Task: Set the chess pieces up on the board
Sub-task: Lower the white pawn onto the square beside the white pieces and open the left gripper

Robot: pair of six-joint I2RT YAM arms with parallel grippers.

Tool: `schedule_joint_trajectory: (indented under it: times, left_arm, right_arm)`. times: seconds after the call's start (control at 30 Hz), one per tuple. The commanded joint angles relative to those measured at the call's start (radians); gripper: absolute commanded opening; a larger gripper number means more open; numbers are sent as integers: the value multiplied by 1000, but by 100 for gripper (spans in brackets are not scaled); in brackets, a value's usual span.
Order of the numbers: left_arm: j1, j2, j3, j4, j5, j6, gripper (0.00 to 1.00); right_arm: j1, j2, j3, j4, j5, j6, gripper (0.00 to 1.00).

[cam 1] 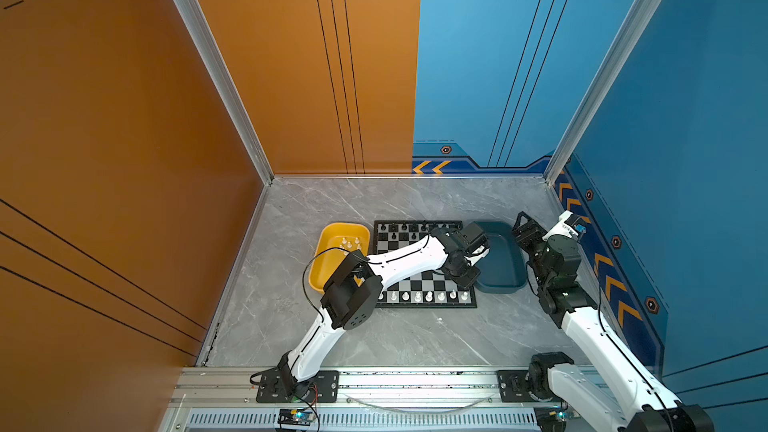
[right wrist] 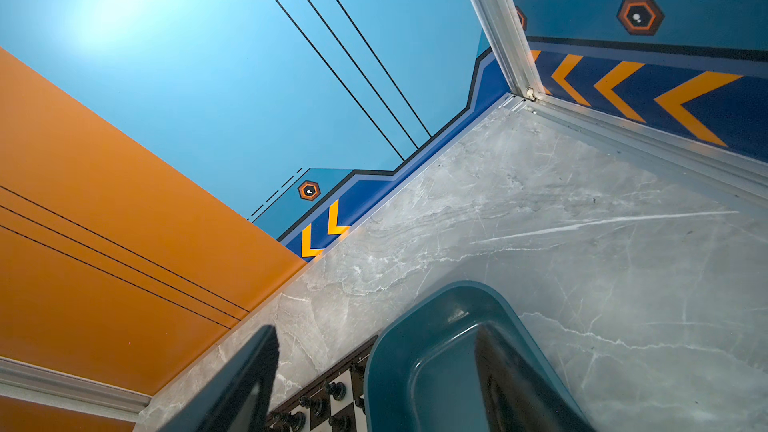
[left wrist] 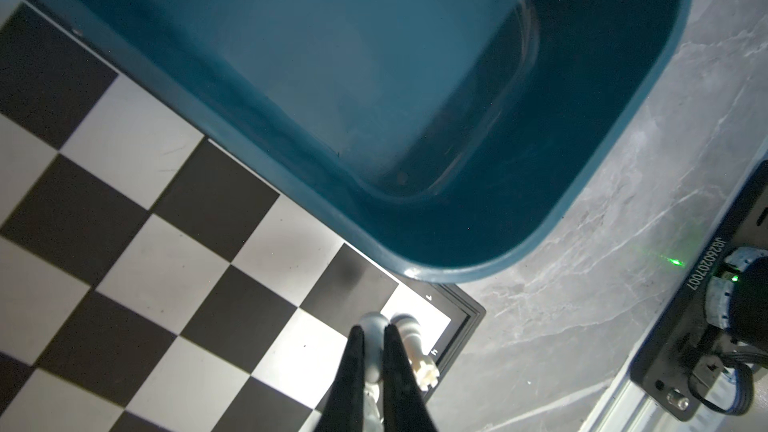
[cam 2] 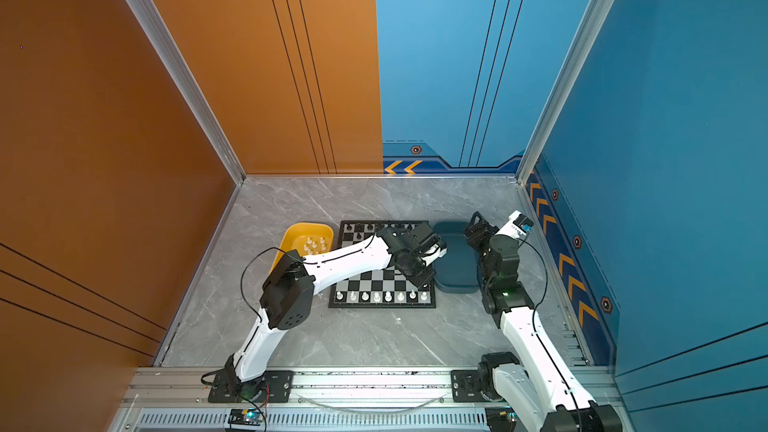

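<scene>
The left gripper (left wrist: 372, 330) is clamped on a white piece (left wrist: 372, 361), whose base sits low over the board (left wrist: 124, 243) near the corner square; contact cannot be confirmed. A white rook (left wrist: 417, 347) stands just beside one finger (left wrist: 401, 376).

Hazard: opening the jaws may drive that finger into the rook and topple it.

The dark blue tray (left wrist: 457, 272) crowds the board edge nearby, which limits clearance. The right gripper (cam 1: 524, 229) hangs open above that tray. More white pieces (cam 1: 350, 243) lie in the yellow tray (cam 1: 328, 261).
</scene>
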Motion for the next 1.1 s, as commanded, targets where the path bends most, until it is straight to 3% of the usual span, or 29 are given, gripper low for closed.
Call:
schedule_joint_trajectory:
  times: [0.0, 1.07]
  left_arm:
    - [-7, 26, 32, -20, 17, -2, 0]
    - [-7, 68, 53, -35, -14, -14, 13]
  right_arm:
    - [-9, -13, -12, -3, 9, 9, 76]
    - [-15, -10, -16, 1, 4, 14, 76]
